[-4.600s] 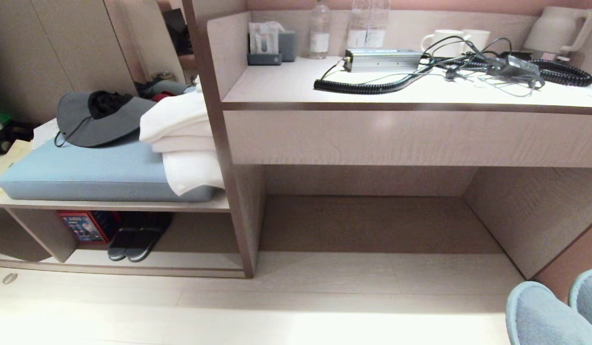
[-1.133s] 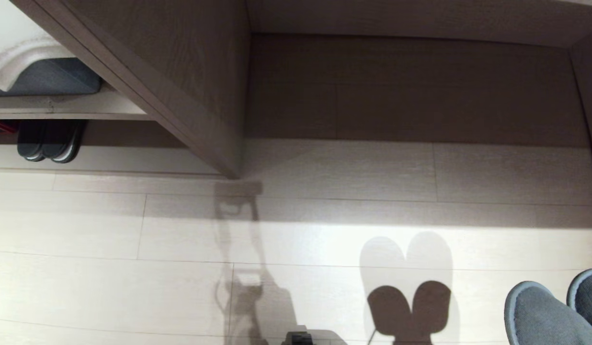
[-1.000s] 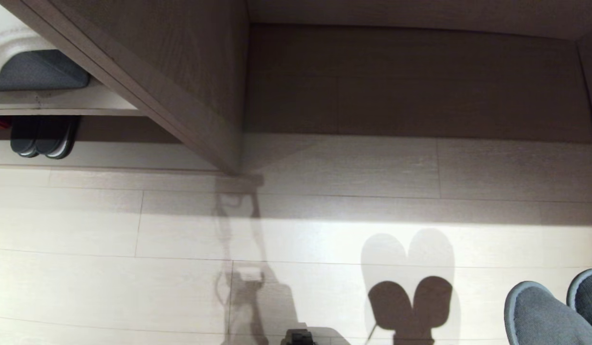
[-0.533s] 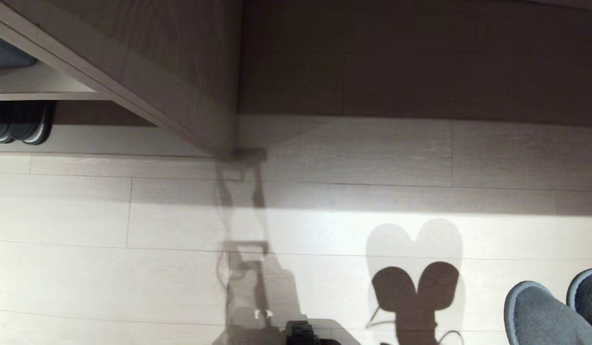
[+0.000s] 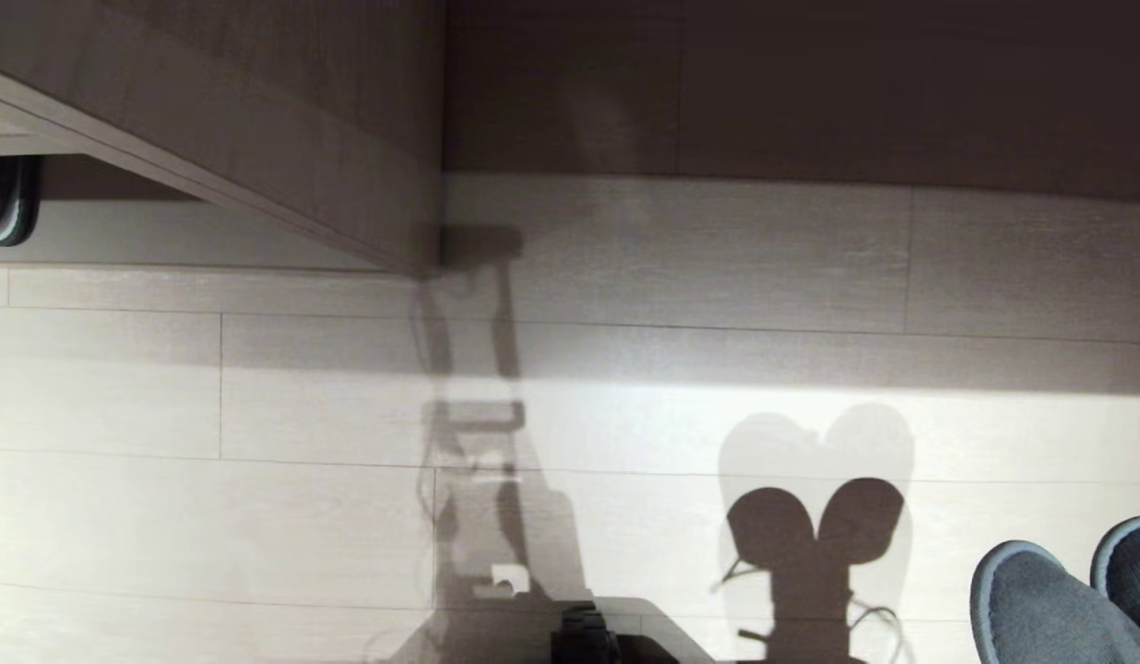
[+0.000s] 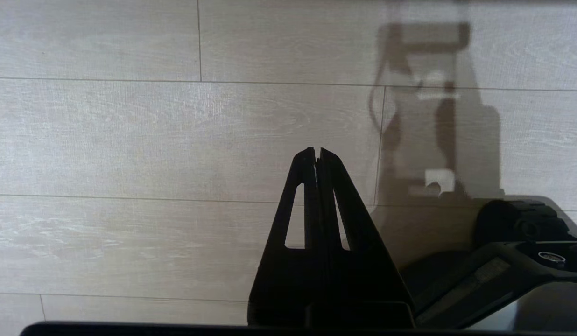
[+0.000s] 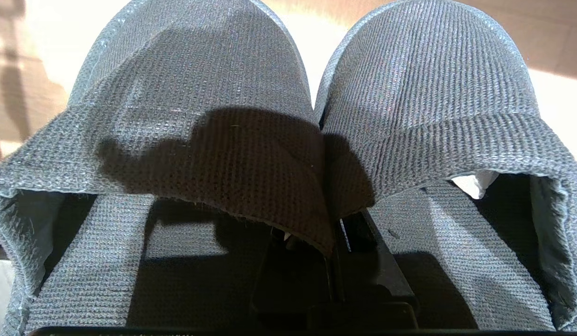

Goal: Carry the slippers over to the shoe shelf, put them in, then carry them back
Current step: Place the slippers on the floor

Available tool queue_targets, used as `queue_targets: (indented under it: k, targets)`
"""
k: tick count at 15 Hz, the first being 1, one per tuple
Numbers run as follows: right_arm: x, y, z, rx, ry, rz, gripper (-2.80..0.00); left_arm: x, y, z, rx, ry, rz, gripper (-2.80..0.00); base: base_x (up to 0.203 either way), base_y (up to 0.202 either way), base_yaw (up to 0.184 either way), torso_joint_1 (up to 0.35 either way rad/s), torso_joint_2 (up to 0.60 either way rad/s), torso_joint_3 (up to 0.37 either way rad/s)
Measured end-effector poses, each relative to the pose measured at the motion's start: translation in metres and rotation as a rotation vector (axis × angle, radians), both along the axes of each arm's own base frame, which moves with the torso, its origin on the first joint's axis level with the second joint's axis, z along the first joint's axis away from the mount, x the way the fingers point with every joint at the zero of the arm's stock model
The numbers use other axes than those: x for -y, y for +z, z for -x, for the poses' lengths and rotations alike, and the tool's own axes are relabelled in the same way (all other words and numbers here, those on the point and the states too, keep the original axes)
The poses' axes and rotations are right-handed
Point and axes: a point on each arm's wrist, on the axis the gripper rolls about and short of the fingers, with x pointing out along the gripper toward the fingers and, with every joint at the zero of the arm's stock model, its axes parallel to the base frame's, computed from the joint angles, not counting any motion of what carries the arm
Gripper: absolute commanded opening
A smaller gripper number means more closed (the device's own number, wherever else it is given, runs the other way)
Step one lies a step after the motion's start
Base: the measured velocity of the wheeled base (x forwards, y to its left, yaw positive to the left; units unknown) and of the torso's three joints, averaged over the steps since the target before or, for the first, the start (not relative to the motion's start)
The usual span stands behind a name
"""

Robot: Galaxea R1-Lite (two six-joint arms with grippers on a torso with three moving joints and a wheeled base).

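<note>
A robot is looking down at a pale plank floor [image 5: 256, 516], its right gripper [image 7: 337, 242] pinching a pair of grey knitted slippers [image 7: 288, 116] by the inner edges where the two meet, so both are hanging together from one grip; their toes are showing at the lower right of the head view. The left gripper [image 6: 316, 156] is hanging closed and empty above the floor, idle. The shoe shelf [image 5: 164, 235] is lying well off to the left, with another dark shoe [image 5: 3, 212] already standing in it, so the carrying is judged unfinished

Knitted cloth slippers [image 7: 288, 107]; wood-grain floor [image 6: 130, 140].
</note>
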Motion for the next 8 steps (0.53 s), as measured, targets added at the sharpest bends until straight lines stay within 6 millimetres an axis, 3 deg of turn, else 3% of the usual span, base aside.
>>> queue_targets:
  k: [8]
  targets:
    - [0.0000, 0.0000, 0.0000, 0.000, 0.000, 0.002, -2.80, 0.0000, 0.0001, 0.0000, 0.000, 0.001, 0.001, -2.80, 0.000, 0.000, 0.000, -0.001, 0.00, -0.196]
